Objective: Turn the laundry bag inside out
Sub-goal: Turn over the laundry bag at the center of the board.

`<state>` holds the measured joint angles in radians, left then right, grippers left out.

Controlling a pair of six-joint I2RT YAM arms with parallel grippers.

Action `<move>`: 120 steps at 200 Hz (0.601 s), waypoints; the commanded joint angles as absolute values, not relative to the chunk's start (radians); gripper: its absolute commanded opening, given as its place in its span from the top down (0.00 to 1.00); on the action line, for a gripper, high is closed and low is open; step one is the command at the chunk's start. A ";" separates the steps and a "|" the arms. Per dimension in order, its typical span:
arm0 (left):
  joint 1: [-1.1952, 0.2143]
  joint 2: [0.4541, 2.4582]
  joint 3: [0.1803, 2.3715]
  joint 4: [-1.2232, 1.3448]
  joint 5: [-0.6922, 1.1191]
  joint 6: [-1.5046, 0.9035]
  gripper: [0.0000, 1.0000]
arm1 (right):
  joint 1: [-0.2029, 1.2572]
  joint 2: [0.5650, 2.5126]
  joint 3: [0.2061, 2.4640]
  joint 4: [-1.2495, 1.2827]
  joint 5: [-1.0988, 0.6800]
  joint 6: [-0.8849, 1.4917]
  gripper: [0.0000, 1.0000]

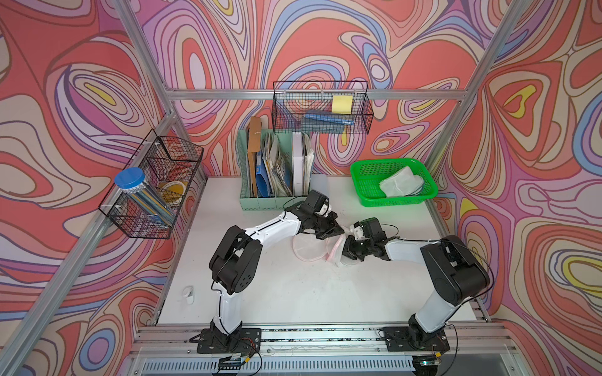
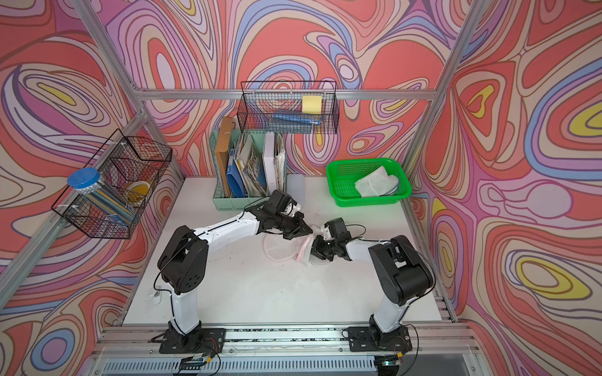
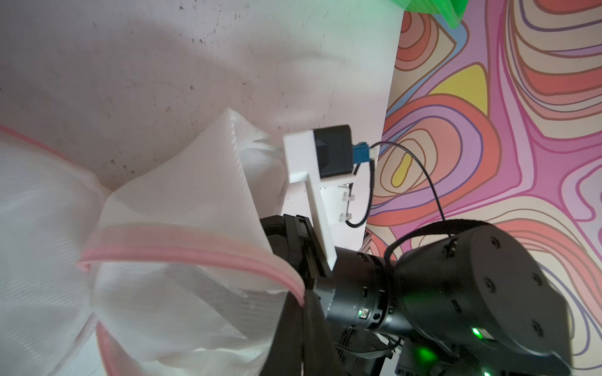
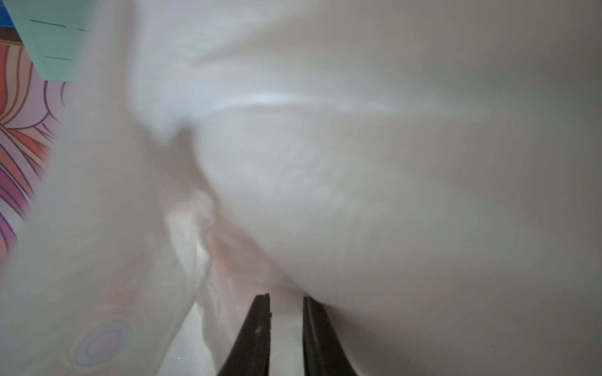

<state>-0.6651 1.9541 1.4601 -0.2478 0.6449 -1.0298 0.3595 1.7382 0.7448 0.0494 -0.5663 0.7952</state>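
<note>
laundry bag [image 1: 309,249] | light, limp, slippery mesh; take the pink rim [image 3: 195,250] | left gripper [image 1: 340,231] clenched on rim; right gripper [image 4: 286,298] amid mesh, grip unclear

The laundry bag [image 3: 182,201] is thin, translucent white mesh cloth with a fine woven grain, and a smooth pink fabric trim [image 3: 195,252] edges its rim. The table [image 1: 293,293] is matt white, scuffed and speckled with dark marks, and the frame rail [image 1: 228,95] is brushed aluminium. In a top view, at 1 o'clock from the bag is a glossy green perforated plastic basket [image 1: 397,201], at 11 o'clock a matt mint plastic file organizer [image 1: 260,203], and at 12 o'clock a black metal wire basket [image 1: 366,110].
</note>
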 commanded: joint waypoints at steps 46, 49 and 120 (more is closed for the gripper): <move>-0.683 1.965 1.476 -0.258 0.615 -1.032 1.00 | 0.361 1.639 0.827 -0.160 -0.452 0.664 0.55; -0.683 1.965 1.476 -0.258 0.614 -1.032 1.00 | 0.360 1.625 0.830 -0.181 -0.436 0.656 0.53; -0.682 1.964 1.475 -0.281 0.605 -1.040 1.00 | 0.351 1.342 0.785 -0.409 -0.232 0.587 0.34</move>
<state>-0.6804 1.9652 1.4628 -0.2596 0.6178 -1.0405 0.3534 1.4208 0.8047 -0.3161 -0.3138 0.6312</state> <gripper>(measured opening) 0.061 0.656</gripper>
